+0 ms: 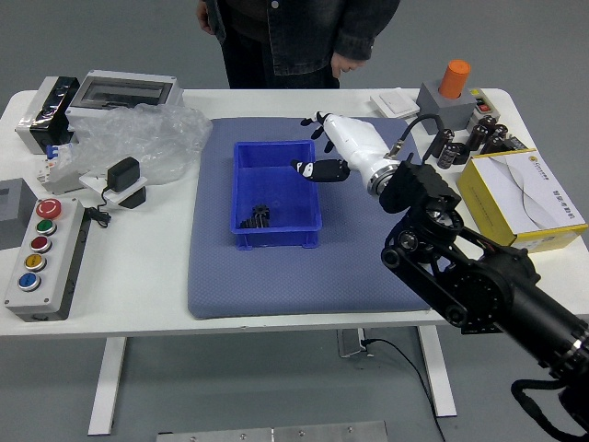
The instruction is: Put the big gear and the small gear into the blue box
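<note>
The robot's right hand (333, 157), white with black fingers, is spread open just right of the blue box, its thumb over the box's right rim, holding nothing. Inside the blue box (276, 146), on the blue-grey mat, black toothed pieces (257, 218) lie near the front wall. They look like the gears, close together; I cannot tell the big one from the small one. The robot's left hand is out of view.
A button panel (44, 260), plastic wrap (152, 138) and a black-and-white device stand at the left. At the right are a yellow box (488, 221), black cylinders and an orange-topped block (444, 99). A person stands at the far side, hands lowered, touching nothing on the table.
</note>
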Motion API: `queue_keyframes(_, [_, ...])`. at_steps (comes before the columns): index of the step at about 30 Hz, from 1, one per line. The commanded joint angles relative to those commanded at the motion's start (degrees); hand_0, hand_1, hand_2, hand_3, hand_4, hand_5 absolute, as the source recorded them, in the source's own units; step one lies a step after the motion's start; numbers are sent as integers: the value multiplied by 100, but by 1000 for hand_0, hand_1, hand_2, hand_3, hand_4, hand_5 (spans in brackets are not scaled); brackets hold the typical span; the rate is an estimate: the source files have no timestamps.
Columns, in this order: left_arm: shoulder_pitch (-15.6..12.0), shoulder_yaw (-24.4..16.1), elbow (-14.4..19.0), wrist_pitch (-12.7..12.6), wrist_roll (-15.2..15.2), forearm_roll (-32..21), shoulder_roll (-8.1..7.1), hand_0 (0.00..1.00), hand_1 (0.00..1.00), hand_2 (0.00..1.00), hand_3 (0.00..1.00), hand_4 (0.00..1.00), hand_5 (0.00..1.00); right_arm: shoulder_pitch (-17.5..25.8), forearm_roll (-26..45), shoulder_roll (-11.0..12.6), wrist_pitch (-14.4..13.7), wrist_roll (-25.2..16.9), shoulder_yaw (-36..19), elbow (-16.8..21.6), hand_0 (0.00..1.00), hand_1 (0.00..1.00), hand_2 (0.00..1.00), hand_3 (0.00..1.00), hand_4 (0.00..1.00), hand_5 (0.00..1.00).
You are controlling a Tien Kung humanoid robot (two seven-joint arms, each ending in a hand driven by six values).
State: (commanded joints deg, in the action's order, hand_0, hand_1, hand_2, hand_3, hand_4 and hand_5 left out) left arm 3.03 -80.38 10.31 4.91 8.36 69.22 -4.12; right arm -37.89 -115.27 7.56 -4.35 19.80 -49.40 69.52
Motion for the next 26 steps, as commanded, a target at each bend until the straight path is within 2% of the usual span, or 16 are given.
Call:
queue_keyframes(1, [2, -2, 0, 0, -2, 0, -2, 730, 680, 701, 708, 444, 19, -1, -3, 43, -3, -4, -24, 15, 624, 541, 680, 799, 799, 410])
queue_keyframes(2, [4, -4, 0, 0, -4, -1, -7, 730, 679, 702, 709, 445, 18, 1, -4, 104, -23, -22, -53, 32, 594, 504, 600, 653, 722, 394])
queue_keyframes(7, [10, -15, 0, -1, -9, -6, -21, 730, 679, 702, 709, 445, 18, 55, -29, 328, -129, -119, -137, 85, 594, 504, 600, 653, 722, 394])
queue_keyframes(8, [10, -16, 0, -1, -10, -7, -22, 730, 679, 702, 707, 446, 19, 68, -30, 361, -144, -130, -150, 94, 644, 496, 566, 629, 658, 340])
queue_keyframes(13, [12, -14, 0, -1, -15, -19, -24, 730, 679, 702, 707, 446, 19, 179, -12, 558, -230, -183, -246, 171, 644, 496, 566, 629, 658, 340])
queue_keyframes(14, [11, -13, 0, -2, -15, -19, -25, 730, 679, 705, 708, 448, 20, 202, -3, 595, -244, -190, -265, 182, 667, 497, 550, 625, 622, 236])
queue_keyframes(19, [0, -5, 0, -5, -16, -29, -27, 730, 679, 705, 708, 448, 20, 306, 35, 765, -293, -233, -371, 211, 667, 497, 550, 625, 622, 236])
queue_keyframes(20, [-2, -5, 0, -5, -17, -29, -27, 730, 679, 705, 708, 449, 20, 332, 42, 801, -307, -246, -396, 217, 665, 496, 544, 619, 661, 176])
queue_keyframes(26, [-9, -10, 0, -4, -19, -24, -23, 730, 679, 705, 708, 449, 20, 479, 77, 1003, -363, -313, -511, 239, 665, 496, 544, 619, 661, 176])
